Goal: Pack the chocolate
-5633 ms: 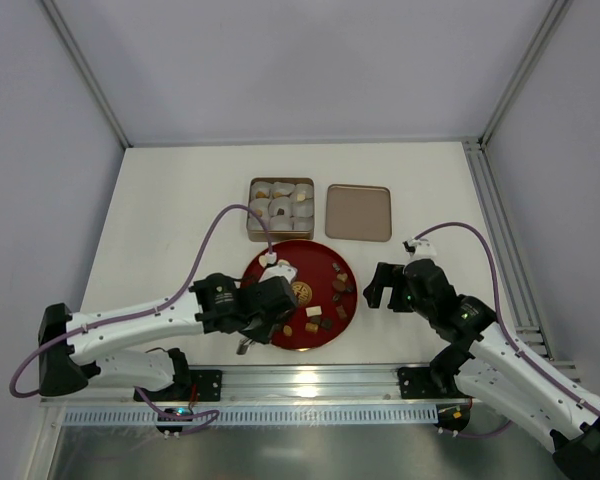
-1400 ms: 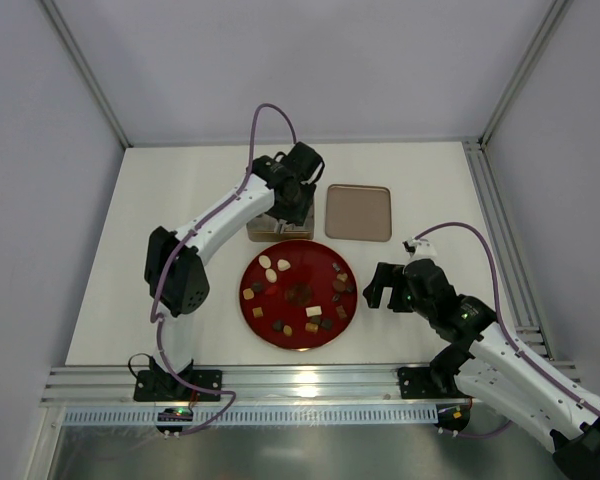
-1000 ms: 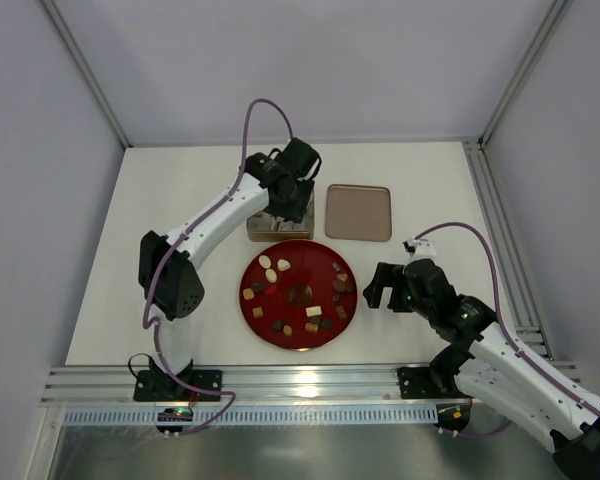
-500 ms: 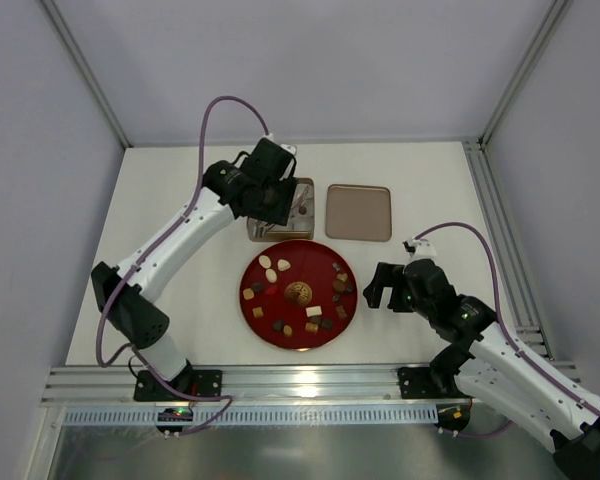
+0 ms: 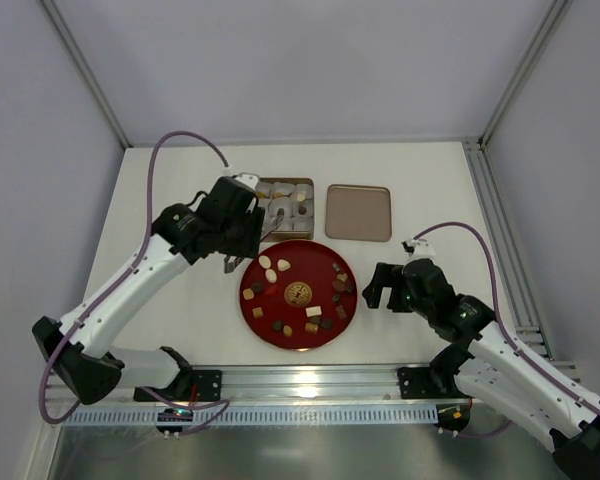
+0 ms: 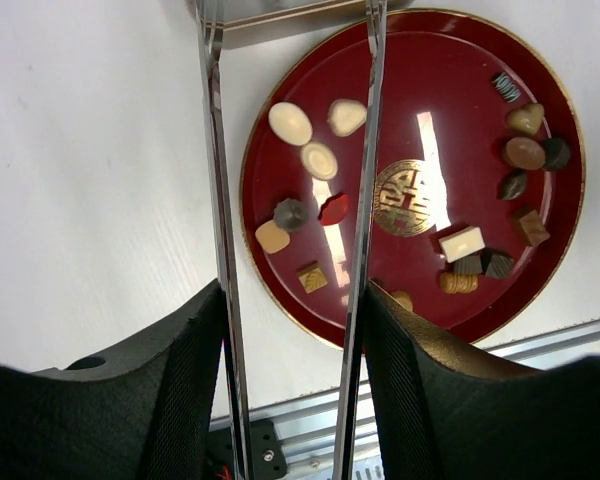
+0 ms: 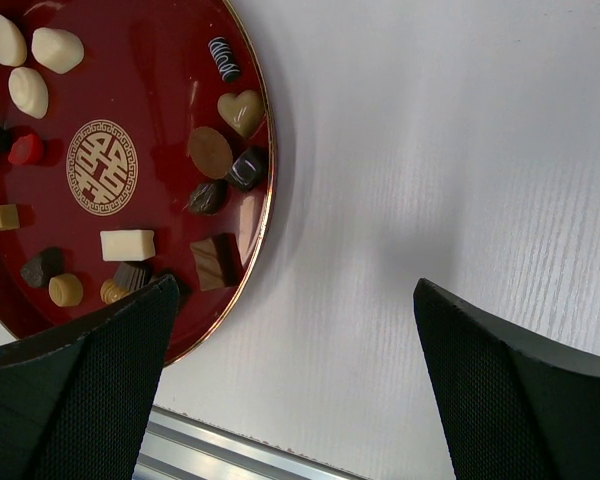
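The chocolate (image 5: pixel 298 293) lies as several small dark, tan and cream pieces on a round red plate (image 5: pixel 252 300). My left gripper (image 5: pixel 240 232) hovers at the plate's far-left edge, next to the box. It is shut on a pair of metal tongs (image 6: pixel 217 200). The tongs' blades stand apart with nothing between them, over the cream ovals (image 6: pixel 290 123), and their tips run out of the left wrist view. To the right of the plate my right gripper (image 5: pixel 385 287) is open and empty, near the dark pieces (image 7: pixel 210 150).
A tan box (image 5: pixel 283 205) with white paper cups, some holding pieces, stands behind the plate. Its lid (image 5: pixel 358 212) lies flat to the right. A metal rail (image 5: pixel 300 385) runs along the near table edge.
My left arm has drawn back from over the box, to the left and nearer, with the tongs still in its grip. The right arm has not moved.
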